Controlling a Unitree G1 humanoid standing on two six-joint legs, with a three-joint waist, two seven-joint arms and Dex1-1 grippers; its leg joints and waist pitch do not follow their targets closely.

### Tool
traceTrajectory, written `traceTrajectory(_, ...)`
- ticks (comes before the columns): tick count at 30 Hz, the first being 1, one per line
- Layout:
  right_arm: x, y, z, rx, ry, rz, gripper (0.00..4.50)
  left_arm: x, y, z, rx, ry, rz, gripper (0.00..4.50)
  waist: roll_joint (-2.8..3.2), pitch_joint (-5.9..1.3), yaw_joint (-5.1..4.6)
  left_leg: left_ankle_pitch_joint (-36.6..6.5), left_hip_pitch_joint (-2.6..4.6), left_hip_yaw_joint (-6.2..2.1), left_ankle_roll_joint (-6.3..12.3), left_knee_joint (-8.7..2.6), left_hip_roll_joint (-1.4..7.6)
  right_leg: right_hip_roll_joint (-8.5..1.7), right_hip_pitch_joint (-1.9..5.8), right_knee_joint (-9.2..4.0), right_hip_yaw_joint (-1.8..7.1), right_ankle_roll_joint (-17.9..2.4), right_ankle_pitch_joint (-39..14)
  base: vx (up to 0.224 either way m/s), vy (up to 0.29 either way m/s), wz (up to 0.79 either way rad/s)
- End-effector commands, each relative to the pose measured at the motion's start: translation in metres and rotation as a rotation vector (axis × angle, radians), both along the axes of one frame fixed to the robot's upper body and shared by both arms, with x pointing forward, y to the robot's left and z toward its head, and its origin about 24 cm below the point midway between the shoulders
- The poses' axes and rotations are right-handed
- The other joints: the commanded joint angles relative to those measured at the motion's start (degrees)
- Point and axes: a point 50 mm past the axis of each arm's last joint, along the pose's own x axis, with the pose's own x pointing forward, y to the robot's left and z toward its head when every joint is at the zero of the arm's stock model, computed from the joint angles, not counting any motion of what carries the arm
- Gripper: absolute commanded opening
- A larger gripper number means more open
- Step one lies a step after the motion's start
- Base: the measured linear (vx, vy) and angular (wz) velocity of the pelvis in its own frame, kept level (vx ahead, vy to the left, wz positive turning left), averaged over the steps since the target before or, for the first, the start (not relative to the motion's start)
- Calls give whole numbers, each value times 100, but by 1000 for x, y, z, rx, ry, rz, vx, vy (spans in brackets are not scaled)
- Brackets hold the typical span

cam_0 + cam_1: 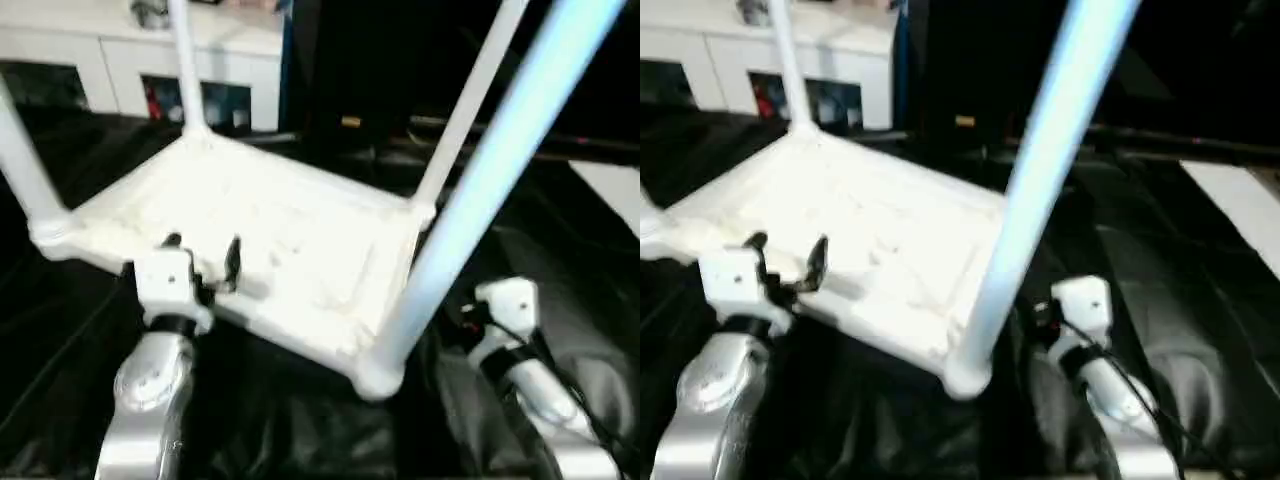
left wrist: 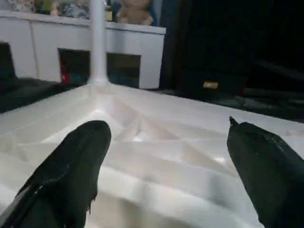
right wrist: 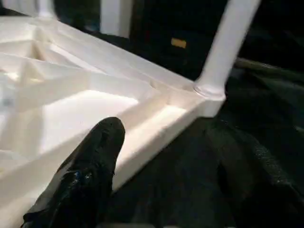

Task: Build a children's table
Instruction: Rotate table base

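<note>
bg: white cabinet (image 1: 120, 55) | black cloth (image 1: 280, 420) underneath | dark backdrop

Children's table (image 1: 270, 240) white, its upturned underside ribbed in crossing ridges; nearest leg (image 1: 500, 170) white with a bluish cast; end effector fingers (image 2: 71, 171) black; forearms (image 1: 150, 400) silver; cloth (image 1: 300, 430) beneath glossy black; cabinet (image 1: 120, 50) white.

1. All four legs of the upside-down children's table (image 1: 250, 230) run out past the picture's edges; the nearest leg (image 1: 500, 170) leaves at 1 o'clock.
2. The right gripper's fingers sit just right of that leg and the table's near corner (image 1: 378, 378).
3. Small things on the white cabinet (image 2: 52, 42) at 11 o'clock are too blurred to identify.
</note>
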Motion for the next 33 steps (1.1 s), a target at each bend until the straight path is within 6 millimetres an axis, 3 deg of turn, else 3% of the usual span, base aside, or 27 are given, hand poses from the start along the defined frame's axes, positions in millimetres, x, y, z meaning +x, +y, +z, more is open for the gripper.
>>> traceTrajectory(1,2,0,3,10,-10,-4,315,2,1,6,1,-22,-21,447,-122,-224,178,737,-435,-17,-61,-55,405,-1081,583,-721,821,-1019,616,146,13,12)
traceTrajectory(2,2,-2,3,12,-12,-9,315,1,2,7,-14,-31,-34,447,-7,-230,199,1704,-370,60,-350,-500,472,-591,491,-398,421,-1070,2831,89,3,12)
traceTrajectory(3,2,-2,3,13,-13,-11,315,1,3,7,-18,-31,-36,447,177,-309,198,2631,-134,103,-309,-779,633,-283,293,-193,124,-819,3943,89,3,12)
traceTrajectory(4,2,-2,3,13,-13,-11,315,1,3,7,-19,-29,-39,447,237,-395,148,3308,22,32,-118,-632,878,-185,119,-54,60,-635,4043,76,17,16)
traceTrajectory(5,2,-2,3,13,-14,-12,315,1,3,6,-18,-22,-43,447,266,-418,145,3570,92,-48,-75,-623,978,-259,31,-50,34,-596,3715,76,35,8)
traceTrajectory(6,2,-3,3,12,-15,-14,315,2,3,5,-14,-11,-49,447,286,-446,143,3895,134,-86,-49,-600,998,-345,-26,-114,40,-502,3229,76,35,8)
traceTrajectory(7,2,-3,3,12,-12,-16,315,3,2,4,-7,-2,-61,447,284,-432,155,3845,128,-66,-51,-598,977,-380,-43,-163,46,-465,3041,0,0,0)
traceTrajectory(8,2,-2,2,10,-9,-17,315,4,1,4,1,0,-77,447,239,-356,165,3184,-5,28,-159,-680,892,-444,45,-285,60,-434,2677,0,0,0)
traceTrajectory(9,2,-2,1,10,-6,-19,315,5,-1,4,11,4,-95,447,213,-289,188,1966,-99,119,-411,-789,859,-512,135,-386,86,-443,2196,0,0,0)
traceTrajectory(10,2,-2,1,11,-2,-20,315,6,-3,4,15,13,-111,447,215,-243,194,793,-87,149,-630,-894,896,-563,155,-454,72,-513,1586,0,0,0)
traceTrajectory(11,2,-2,0,12,0,-20,315,6,-4,3,18,22,-122,447,231,-222,191,289,-54,162,-682,-938,925,-580,129,-480,50,-580,1238,-74,-1,4)
traceTrajectory(12,1,-1,-1,10,5,-18,315,7,-6,2,30,28,-150,447,257,-198,181,-450,-45,214,-680,-1022,994,-629,110,-533,34,-755,548,-74,-1,4)
traceTrajectory(15,1,0,-2,14,8,-18,315,7,-6,1,25,35,-162,447,245,-173,165,-715,-89,270,-692,-1069,1016,-642,98,-574,34,-797,63,-75,-8,-2)
traceTrajectory(16,0,0,-3,15,11,-19,315,8,-7,1,28,40,-174,447,223,-153,169,-900,-87,331,-718,-1089,1007,-649,59,-633,48,-759,-514,-67,-12,-8)
traceTrajectory(18,0,1,-4,16,16,-21,315,9,-9,0,36,52,-202,447,252,-143,186,-994,-70,361,-734,-1109,1021,-670,5,-675,47,-708,-950,-53,-15,-5)
traceTrajectory(22,0,2,-6,16,21,-20,315,11,-10,-3,27,79,-216,447,279,-167,188,-787,-90,376,-721,-1102,1037,-678,-12,-650,4,-759,-607,0,0,0)
traceTrajectory(23,0,2,-6,15,22,-21,315,11,-10,-3,27,78,-218,447,279,-174,181,-463,-133,379,-675,-1085,1035,-671,-26,-633,4,-803,-226,0,0,0)
traceTrajectory(24,0,2,-6,14,23,-21,315,12,-10,-3,19,75,-218,447,270,-231,173,532,-194,401,-459,-991,1011,-620,-49,-536,-27,-953,1036,0,0,0)
traceTrajectory(25,0,2,-6,14,23,-21,315,12,-10,-3,19,75,-218,447,248,-362,180,2080,-248,458,-76,-780,903,-498,-99,-351,-105,-1176,2898,0,0,0)
traceTrajectory(26,0,2,-6,13,24,-22,315,13,-10,-4,26,91,-207,447,247,-412,198,2596,-277,487,135,-704,844,-451,-148,-303,-151,-1224,3584,0,0,0)
traceTrajectory(27,0,2,-6,11,24,-22,315,14,-10,-5,19,99,-199,447,239,-505,229,3083,-376,516,372,-603,736,-405,-185,-234,-205,-1285,4470,0,0,0)
traceTrajectory(28,0,2,-6,11,24,-22,315,14,-10,-5,19,99,-199,447,236,-541,242,2857,-453,520,514,-586,711,-405,-236,-253,-256,-1320,4586,-56,7,1)
traceTrajectory(29,0,2,-6,10,24,-23,315,15,-11,-6,14,100,-199,447,254,-450,224,1460,-461,539,473,-698,787,-490,-303,-458,-283,-1375,3036,-82,14,0)
traceTrajectory(30,0,2,-6,9,23,-24,315,15,-11,-6,13,102,-201,447,262,-402,210,581,-415,536,368,-749,843,-533,-298,-561,-285,-1397,1834,-82,14,0)
traceTrajectory(31,0,2,-6,9,22,-24,315,14,-11,-6,12,104,-205,447,307,-245,167,-1295,-281,502,-88,-923,981,-563,-322,-711,-303,-1237,-934,-103,26,-2)
traceTrajectory(32,0,2,-6,8,22,-24,315,14,-12,-6,11,105,-208,447,322,-171,137,-2179,-160,490,-437,-937,1020,-569,-380,-790,-329,-963,-2223,-127,47,-7)
traceTrajectory(33,1,1,-6,7,22,-27,315,14,-12,-7,10,111,-213,447,342,-42,17,-3460,51,404,-1032,-954,1030,-546,-500,-1025,-541,-282,-3636,-127,47,-7)
